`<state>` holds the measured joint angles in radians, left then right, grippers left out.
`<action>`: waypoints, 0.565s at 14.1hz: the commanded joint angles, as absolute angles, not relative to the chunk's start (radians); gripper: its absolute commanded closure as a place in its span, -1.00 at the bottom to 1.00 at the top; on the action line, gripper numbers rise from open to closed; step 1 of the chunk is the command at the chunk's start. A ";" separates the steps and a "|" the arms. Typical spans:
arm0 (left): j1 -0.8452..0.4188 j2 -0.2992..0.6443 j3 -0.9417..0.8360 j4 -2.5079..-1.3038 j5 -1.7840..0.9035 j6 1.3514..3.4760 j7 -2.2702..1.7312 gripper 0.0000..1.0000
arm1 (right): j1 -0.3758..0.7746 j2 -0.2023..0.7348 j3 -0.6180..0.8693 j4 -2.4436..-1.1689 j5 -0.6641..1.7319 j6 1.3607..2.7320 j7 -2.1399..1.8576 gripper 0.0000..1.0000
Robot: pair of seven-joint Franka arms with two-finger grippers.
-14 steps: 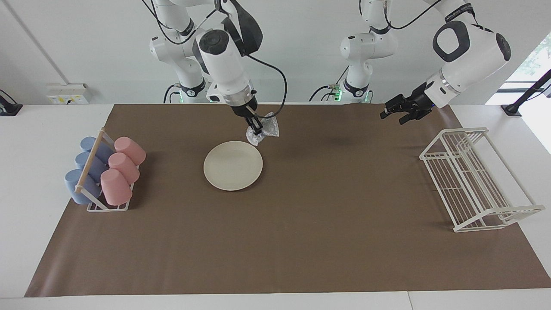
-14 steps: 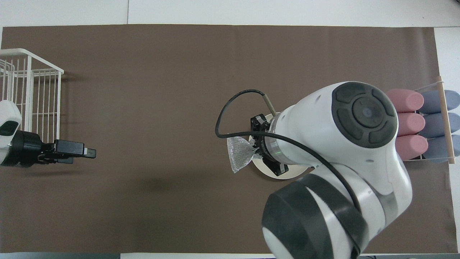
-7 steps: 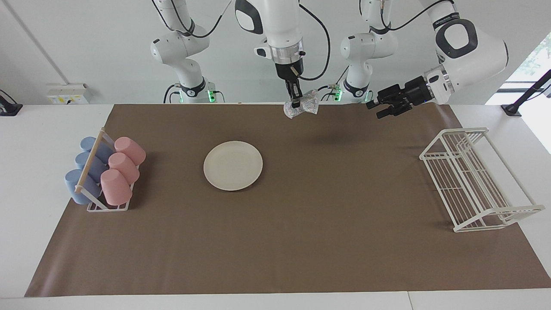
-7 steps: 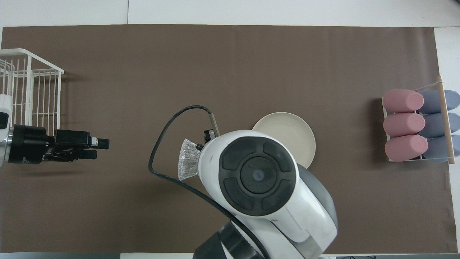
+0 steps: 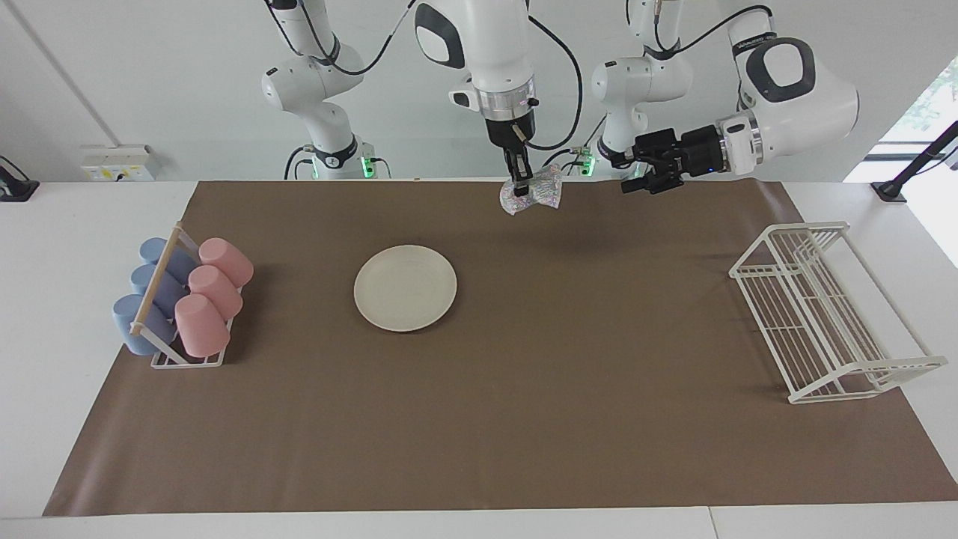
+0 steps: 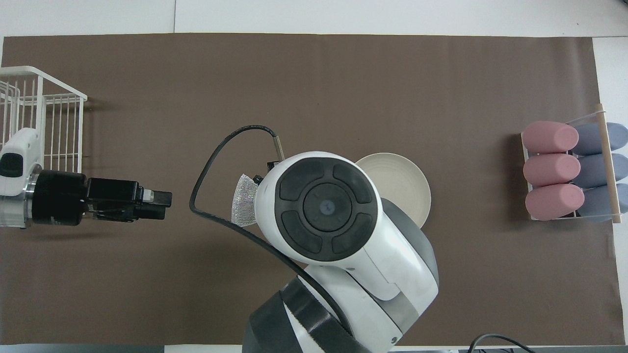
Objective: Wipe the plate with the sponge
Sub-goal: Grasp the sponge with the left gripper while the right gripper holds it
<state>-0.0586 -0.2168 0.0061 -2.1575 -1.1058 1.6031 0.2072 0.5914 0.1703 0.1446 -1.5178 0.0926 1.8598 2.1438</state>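
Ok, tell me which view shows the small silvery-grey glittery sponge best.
The facing view: the small silvery-grey glittery sponge hangs in full sight, pinched by the shut right gripper above the brown mat. In the overhead view, the right arm's big white wrist covers all but one edge.

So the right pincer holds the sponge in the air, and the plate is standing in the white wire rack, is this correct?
Not quite. The right pincer does hold the sponge in the air, but the plate is not in the white wire rack; it lies flat on the brown mat, toward the right arm's end. The facing view shows this.
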 commanded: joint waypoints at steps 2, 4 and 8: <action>-0.153 -0.198 0.018 -2.168 -1.195 1.654 0.247 -1.00 | 0.588 0.179 0.152 -1.497 0.069 1.842 2.169 1.00; -0.231 -0.195 0.018 -2.174 -1.196 1.750 0.247 -1.00 | 0.591 0.179 0.152 -1.497 0.069 1.842 2.169 1.00; -0.265 -0.164 0.018 -2.168 -1.220 1.795 0.247 -1.00 | 0.588 0.179 0.150 -1.497 0.069 1.842 2.169 1.00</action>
